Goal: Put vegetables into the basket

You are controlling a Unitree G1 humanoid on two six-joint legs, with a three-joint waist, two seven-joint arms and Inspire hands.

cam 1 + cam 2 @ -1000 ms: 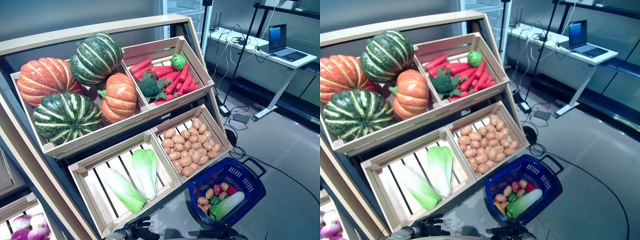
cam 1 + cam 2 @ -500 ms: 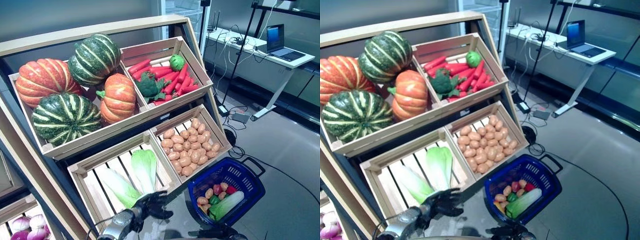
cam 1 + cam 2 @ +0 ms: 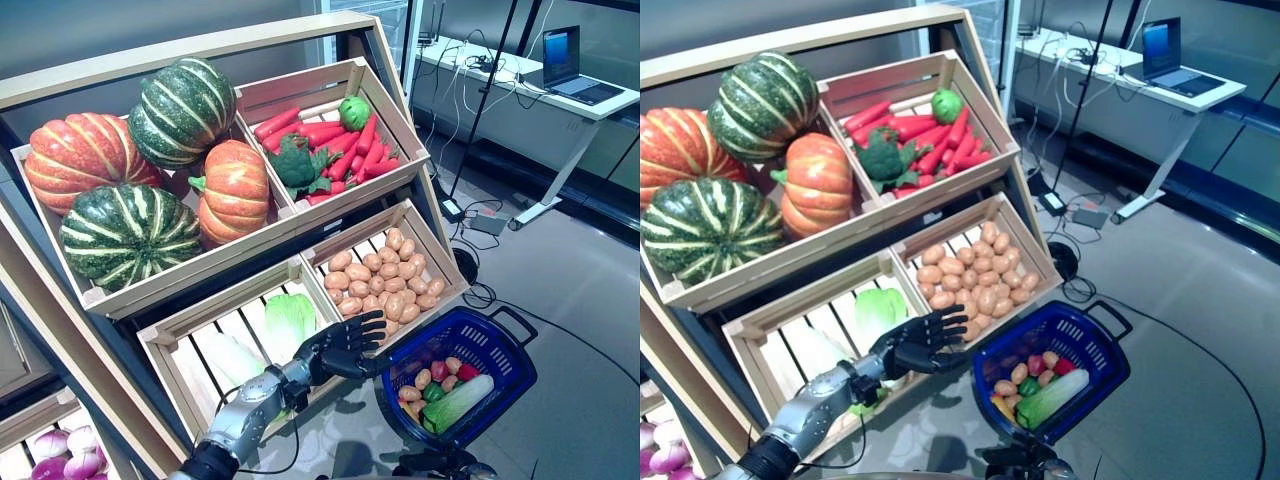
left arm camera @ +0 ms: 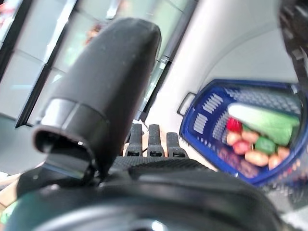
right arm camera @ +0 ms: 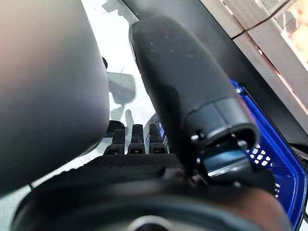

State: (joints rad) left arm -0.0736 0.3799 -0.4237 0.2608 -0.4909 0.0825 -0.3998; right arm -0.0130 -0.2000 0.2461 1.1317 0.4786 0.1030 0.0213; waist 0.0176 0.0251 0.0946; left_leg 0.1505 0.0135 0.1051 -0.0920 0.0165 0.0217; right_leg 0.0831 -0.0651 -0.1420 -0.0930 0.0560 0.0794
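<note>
The display shelf (image 3: 60,300) fills the left and centre of the frame, its crates stocked: pumpkins (image 3: 125,170) upper left, potatoes (image 3: 385,285) at centre right, cabbages (image 3: 285,320) lower centre. The blue basket (image 3: 500,345) on the floor at lower right already holds several vegetables. The left hand (image 3: 345,345), fingers spread and empty, hovers between the cabbage and potato crates. The right hand (image 5: 139,139) shows straight fingers beside the basket, holding nothing. Task judged partly complete.
</note>
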